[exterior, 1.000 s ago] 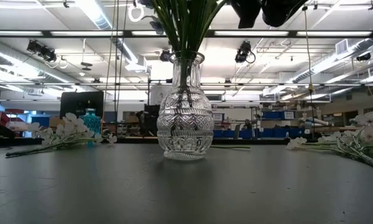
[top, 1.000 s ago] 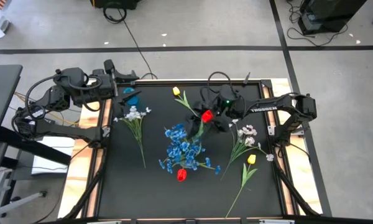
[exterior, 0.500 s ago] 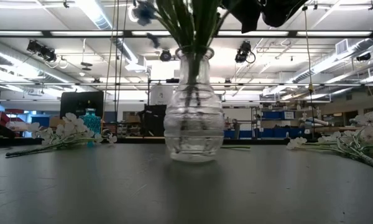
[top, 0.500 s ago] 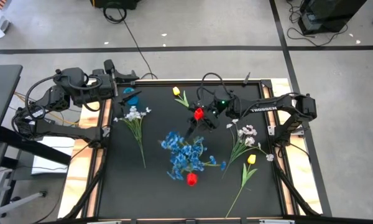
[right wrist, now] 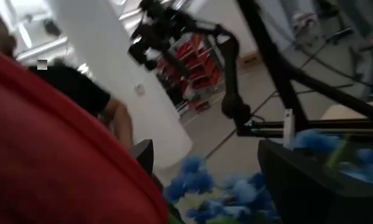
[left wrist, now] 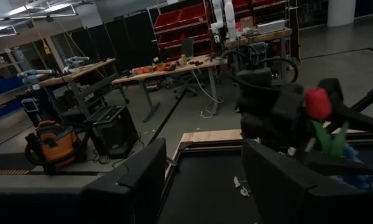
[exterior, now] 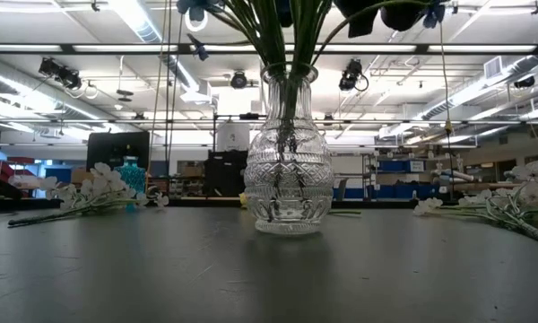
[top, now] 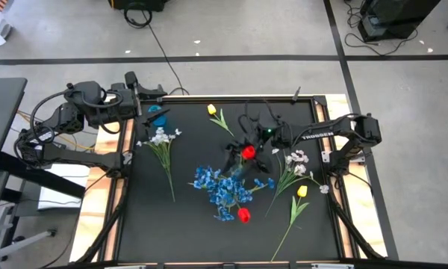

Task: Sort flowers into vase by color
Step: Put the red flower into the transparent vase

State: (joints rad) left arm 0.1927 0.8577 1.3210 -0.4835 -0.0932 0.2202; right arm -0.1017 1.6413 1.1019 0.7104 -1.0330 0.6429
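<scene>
one cut-glass vase point(exterior: 291, 175), bulbous and faceted, holds blue clustered flowers point(top: 225, 185) and a red tulip point(top: 243, 215) mid-surface. right gripper point(top: 243, 153) is open beside a second red tulip point(top: 248, 152). left gripper point(top: 151, 101), fingers parted, holds nothing at the surface's far-left corner.

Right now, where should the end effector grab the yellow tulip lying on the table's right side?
Grip the yellow artificial tulip by its thin green stem below the leaves, coming straight down, fingers across the stem. It lies flat on the black table, and its bloom sits close to the white blossom sprig, while the lower stem lies clear.
</scene>
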